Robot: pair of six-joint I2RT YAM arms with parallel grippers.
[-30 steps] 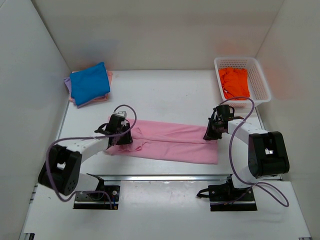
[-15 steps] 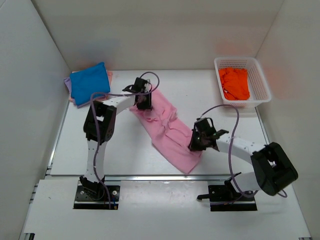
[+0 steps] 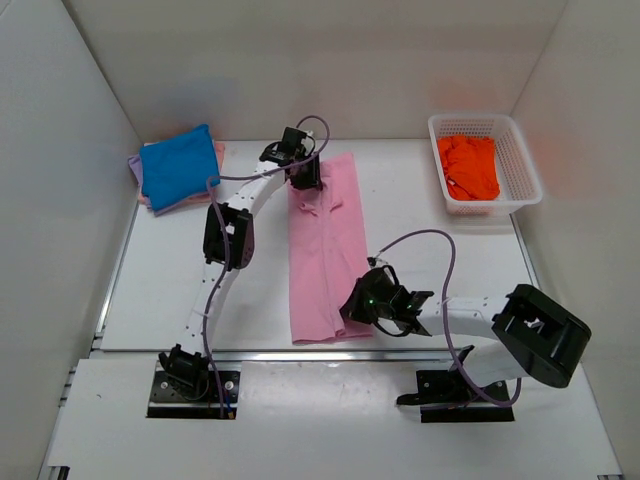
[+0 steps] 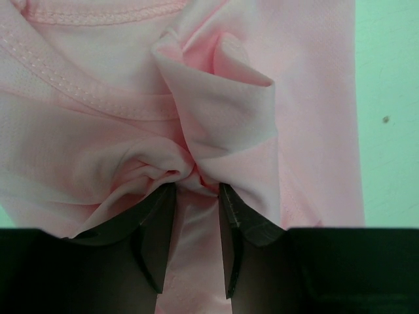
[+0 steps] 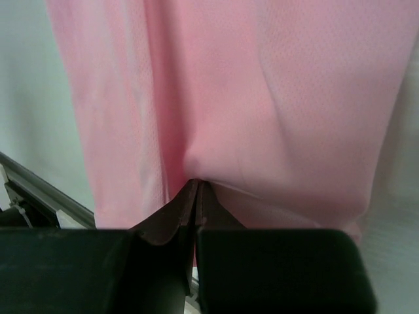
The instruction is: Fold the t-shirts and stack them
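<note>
Left arm: stretched near full reach from base toward 12 o'clock, bending to 1 o'clock past elbow. Left hand (image 3: 303, 172): fingers (image 4: 154, 235) part-closed, pinching bunched fold of pink t-shirt (image 3: 325, 250). Right arm: folded low, forearm running toward 9 o'clock. Right hand (image 3: 352, 308): fingertips pressed fully together, clamping same t-shirt at its 5 o'clock corner.

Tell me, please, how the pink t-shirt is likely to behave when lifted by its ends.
Probably very floppy: the pink t-shirt bunches into soft folds where the left jaws pinch it. It would likely sag between the two grips, since it lies limp on the table. It looks thin, so a push would probably wrinkle it rather than slide it.
</note>
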